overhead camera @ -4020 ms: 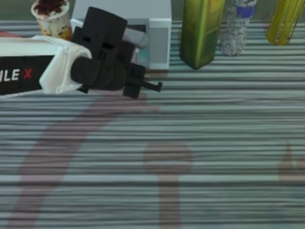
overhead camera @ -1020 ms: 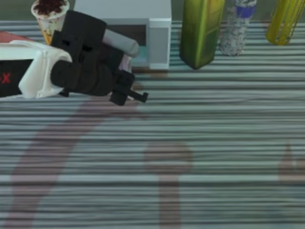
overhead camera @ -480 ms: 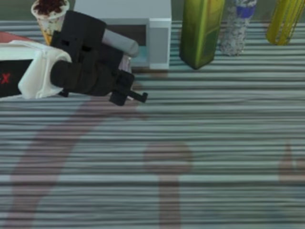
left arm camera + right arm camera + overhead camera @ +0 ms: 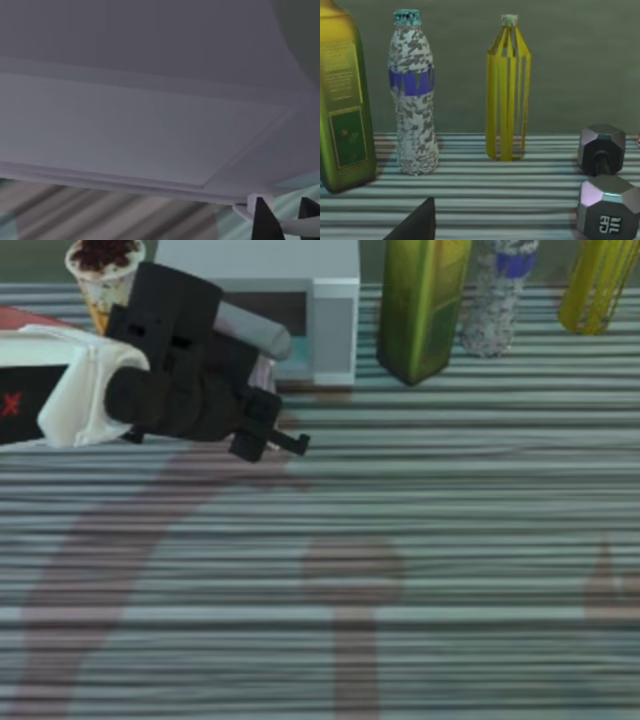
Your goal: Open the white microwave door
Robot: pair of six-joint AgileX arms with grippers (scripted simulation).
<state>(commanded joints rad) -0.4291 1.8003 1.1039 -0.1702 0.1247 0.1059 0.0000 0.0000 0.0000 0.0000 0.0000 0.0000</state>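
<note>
Small boxy white-grey microwave (image 4: 300, 285) at the far edge of the striped tabletop (image 4: 450, 540), toward its left corner. Front already partly uncovered: dark cavity and pale teal floor (image 4: 296, 362) showing beside the plain control strip (image 4: 335, 332). Flat white door with grey translucent window (image 4: 255, 332) swung out from the front, angled toward the near-left, mostly hidden under the black left gripper (image 4: 285, 440) and its wrist. In the left wrist view, door panel (image 4: 125, 135) filling most of the frame, its lower corner sitting right at the dark fingertips (image 4: 262, 220); fingers set narrow with a light tab at the door corner between them, so probably clamped on the door, though not certain. Judged roughly half done: door off the front but not yet fully swung wide, more outward sweep needed.

Farther out along the far edge: brown-topped paper dessert cup (image 4: 105, 275) left of the microwave, tall olive-green bottle (image 4: 420, 305) just to its right, then a speckled grey bottle with a blue band (image 4: 495, 300) and a yellow striped bottle (image 4: 595, 285). Right gripper (image 4: 415, 225) parked off the top view, fingers not readable, near a grey hexagonal dumbbell (image 4: 605, 185)
</note>
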